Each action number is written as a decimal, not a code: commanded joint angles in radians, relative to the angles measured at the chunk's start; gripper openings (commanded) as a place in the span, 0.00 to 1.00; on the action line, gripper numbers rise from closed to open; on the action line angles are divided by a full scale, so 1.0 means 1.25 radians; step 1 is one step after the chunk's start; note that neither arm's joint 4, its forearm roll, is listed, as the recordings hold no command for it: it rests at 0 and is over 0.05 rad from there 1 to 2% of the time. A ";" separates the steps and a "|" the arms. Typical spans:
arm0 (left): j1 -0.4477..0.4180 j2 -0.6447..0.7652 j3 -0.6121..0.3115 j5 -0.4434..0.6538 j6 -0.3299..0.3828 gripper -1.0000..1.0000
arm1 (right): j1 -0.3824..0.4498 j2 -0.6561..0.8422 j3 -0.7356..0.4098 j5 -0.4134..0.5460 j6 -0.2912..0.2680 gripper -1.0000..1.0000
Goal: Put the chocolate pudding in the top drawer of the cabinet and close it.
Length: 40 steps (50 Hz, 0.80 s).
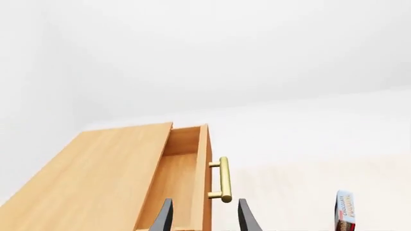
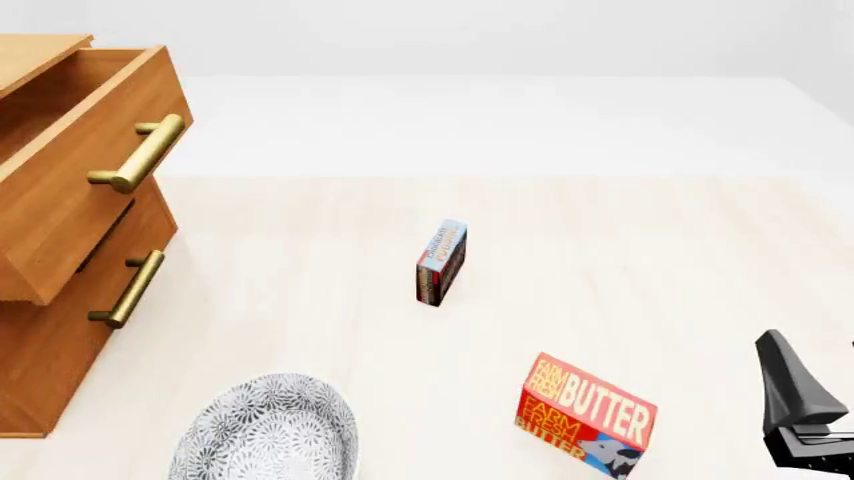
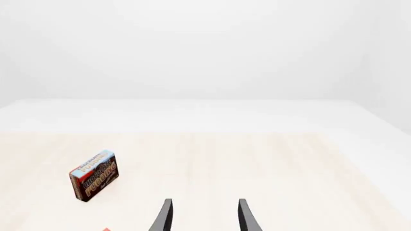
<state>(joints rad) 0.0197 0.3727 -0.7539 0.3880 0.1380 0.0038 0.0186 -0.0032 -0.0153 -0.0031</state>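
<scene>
Both tools hold nothing, fingers parted: the left tool [image 1: 202, 216] faces the pulled-out top drawer [image 2: 80, 170] of the cabinet [image 2: 54, 350], the right tool [image 3: 202, 216] sits at the desk's [image 2: 641, 240] four o'clock. The chocolate pudding [image 2: 441, 262] stands on edge mid-desk, the butter box [image 2: 587, 415] at its five o'clock, a patterned bowl [image 2: 267, 435] at seven.

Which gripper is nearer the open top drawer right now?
Left. The left gripper sits short of the top drawer, facing it. The right gripper is far across the table, beyond the butter box.
</scene>
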 commanded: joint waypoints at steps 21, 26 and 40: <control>-0.026 0.246 -0.158 0.102 0.032 1.00 | 0.000 0.000 0.000 0.000 0.000 1.00; -0.032 0.255 -0.183 0.118 -0.015 1.00 | 0.000 0.000 0.000 0.000 0.000 1.00; -0.010 0.281 -0.197 0.187 -0.096 1.00 | 0.000 0.000 0.000 0.000 0.000 1.00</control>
<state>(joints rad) -0.0066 0.6875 -0.9726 0.5568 0.0723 0.0037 0.0184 -0.0032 -0.0152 -0.0031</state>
